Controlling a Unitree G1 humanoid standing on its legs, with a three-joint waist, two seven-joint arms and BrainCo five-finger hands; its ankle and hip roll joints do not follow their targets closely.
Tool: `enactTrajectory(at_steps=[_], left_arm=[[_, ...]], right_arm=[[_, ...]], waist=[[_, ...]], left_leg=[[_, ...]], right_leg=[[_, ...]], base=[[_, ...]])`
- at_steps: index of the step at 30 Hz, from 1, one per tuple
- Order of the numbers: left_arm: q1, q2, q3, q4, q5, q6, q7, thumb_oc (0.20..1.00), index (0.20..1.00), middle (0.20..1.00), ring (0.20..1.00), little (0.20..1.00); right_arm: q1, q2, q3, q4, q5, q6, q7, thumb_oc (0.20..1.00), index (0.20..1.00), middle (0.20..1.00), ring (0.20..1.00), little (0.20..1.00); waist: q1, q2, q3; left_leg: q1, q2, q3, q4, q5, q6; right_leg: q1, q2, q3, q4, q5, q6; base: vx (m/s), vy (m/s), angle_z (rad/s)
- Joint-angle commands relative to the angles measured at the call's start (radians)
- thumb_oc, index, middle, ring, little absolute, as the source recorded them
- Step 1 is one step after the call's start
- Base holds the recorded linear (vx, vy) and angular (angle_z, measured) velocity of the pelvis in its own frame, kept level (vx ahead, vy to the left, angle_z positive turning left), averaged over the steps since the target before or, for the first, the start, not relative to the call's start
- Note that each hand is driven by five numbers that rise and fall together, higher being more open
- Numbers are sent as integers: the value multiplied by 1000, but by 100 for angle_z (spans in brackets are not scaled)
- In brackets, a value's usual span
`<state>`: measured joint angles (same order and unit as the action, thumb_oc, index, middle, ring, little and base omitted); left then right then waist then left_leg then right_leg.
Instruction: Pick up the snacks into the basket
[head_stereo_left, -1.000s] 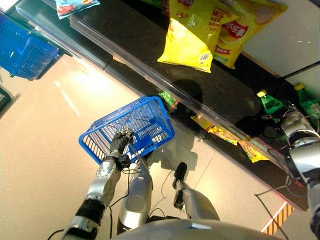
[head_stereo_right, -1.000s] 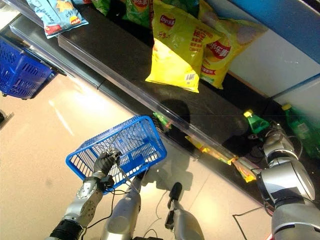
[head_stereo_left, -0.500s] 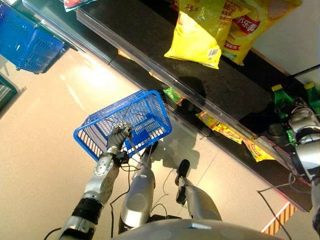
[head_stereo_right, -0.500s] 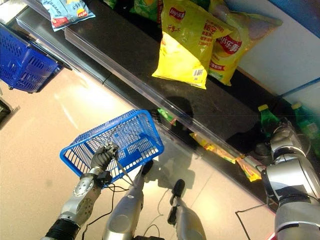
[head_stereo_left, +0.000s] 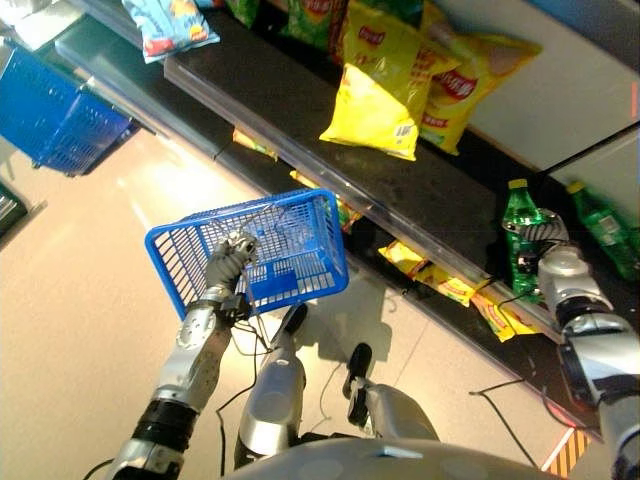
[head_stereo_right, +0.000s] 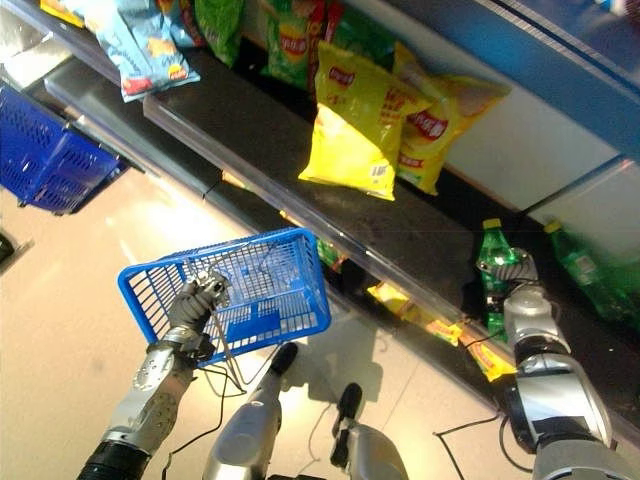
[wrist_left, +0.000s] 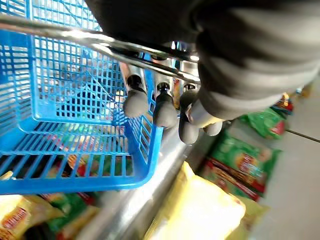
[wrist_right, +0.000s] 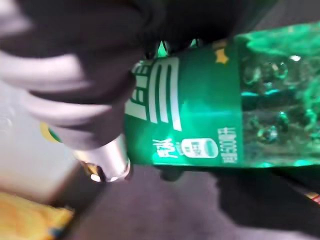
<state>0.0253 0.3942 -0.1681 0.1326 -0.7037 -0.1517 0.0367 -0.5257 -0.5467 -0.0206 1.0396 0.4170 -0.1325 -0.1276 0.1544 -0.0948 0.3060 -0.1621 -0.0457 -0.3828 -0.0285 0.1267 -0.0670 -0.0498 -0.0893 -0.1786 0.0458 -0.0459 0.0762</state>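
My left hand (head_stereo_left: 228, 262) is curled round the wire handle (wrist_left: 75, 37) of a blue mesh basket (head_stereo_left: 250, 250) and holds it off the floor in front of the shelves. At the far right my right hand (head_stereo_left: 545, 250) is shut on a green drink bottle (head_stereo_left: 520, 240) at the upper shelf; in the right wrist view the bottle's label (wrist_right: 200, 115) sits against my curled fingers (wrist_right: 75, 100). Two yellow crisp bags (head_stereo_left: 385, 85) lean on the upper black shelf. Flat snack packets (head_stereo_left: 430, 275) lie on the lower shelf behind the basket.
A clear rail (head_stereo_left: 300, 150) runs along the upper shelf's front edge. A blue-and-white snack bag (head_stereo_left: 170, 20) lies at the shelf's left end. A second blue basket (head_stereo_left: 55, 115) stands on the floor at far left. Another green bottle (head_stereo_left: 600, 215) stands at far right.
The camera has swung, so the shelves sit lower in view. My right hand has closed on the green bottle by the shelf. The basket stays in my left hand, a little higher.
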Motion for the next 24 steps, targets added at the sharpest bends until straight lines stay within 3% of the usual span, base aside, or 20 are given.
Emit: enactTrajectory(at_steps=[1,3,6,13,17,24], left_arm=[[-13,-10,21,-199,-46,-78,-116,200,200,200,200,200],[16,23,2,-231,-55,-67,-163,200,200,200,200,200],[44,9,-23,-236,-81,-51,-190,200,200,200,200,200],[64,-38,-56,-215,-97,-26,-153,200,200,200,200,200],[60,-55,-59,-233,-113,-30,-135,200,200,200,200,200],[7,-57,-125,-240,-134,-17,-162,200,200,200,200,200]], right_arm=[[126,75,-20,-82,211,-62,41,200,200,200,200,200],[195,111,-71,-195,289,-97,54,200,200,200,200,200],[253,175,-106,-333,391,-137,90,200,200,200,200,200],[347,344,-105,-661,583,-216,141,200,200,200,200,200],[385,366,-23,-819,557,-220,181,200,200,200,200,200],[453,286,235,-904,332,-115,280,200,200,200,200,200]], waist=[[-43,13,-97],[-61,12,-124],[-84,14,-159],[-125,16,-213],[-131,15,-219],[-128,3,-212]], left_leg=[[86,-81,23,-54,-87,84],[107,-82,44,-55,-100,86],[125,-79,67,-55,-112,88],[167,-66,117,-55,-138,96],[176,-61,135,-53,-143,98],[172,-56,128,-58,-133,94]], right_leg=[[-70,-18,24,117,-27,32],[-53,-10,48,101,-28,33],[-38,-4,72,83,-27,33],[-13,11,131,64,-25,34],[-11,19,154,59,-20,34],[-10,22,152,46,-11,30]], base=[[72,33,-28],[58,28,-18],[62,17,-23],[51,-2,-30],[5,-4,-26],[-10,-15,-7]])
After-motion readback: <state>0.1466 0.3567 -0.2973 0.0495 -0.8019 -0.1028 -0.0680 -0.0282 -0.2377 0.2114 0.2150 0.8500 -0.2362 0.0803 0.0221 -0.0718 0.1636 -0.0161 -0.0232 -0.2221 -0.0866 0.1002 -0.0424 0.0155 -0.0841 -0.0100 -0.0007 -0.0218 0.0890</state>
